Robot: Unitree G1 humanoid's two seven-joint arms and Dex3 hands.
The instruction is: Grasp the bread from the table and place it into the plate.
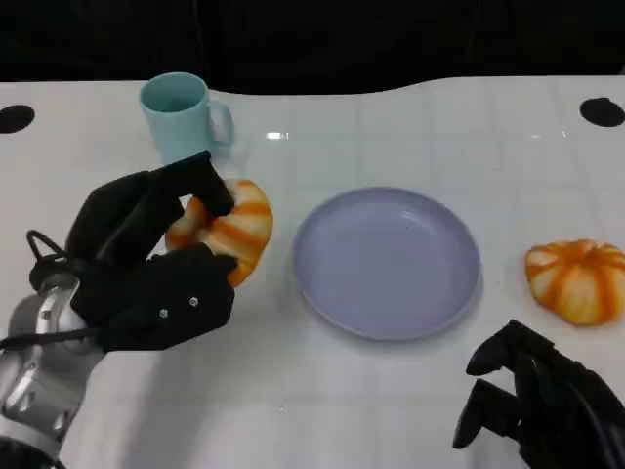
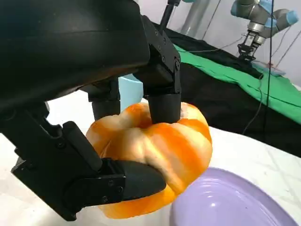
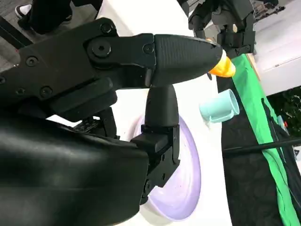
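An orange-and-cream striped bread (image 1: 237,231) sits left of the lavender plate (image 1: 387,262), and my left hand (image 1: 146,262) grips it. In the left wrist view black fingers (image 2: 162,99) press on the top of the bread (image 2: 160,155) while another finger clamps it from below, right beside the plate (image 2: 235,202) rim. A second striped bread (image 1: 576,278) lies right of the plate. My right hand (image 1: 542,405) rests low at the front right with fingers apart, holding nothing. In the right wrist view its fingers (image 3: 160,56) stretch over the plate (image 3: 186,183).
A light blue mug (image 1: 181,115) stands behind the held bread; it shows too in the right wrist view as the mug (image 3: 220,107). Two dark round marks sit at the table's far corners. A black backdrop runs along the table's far edge.
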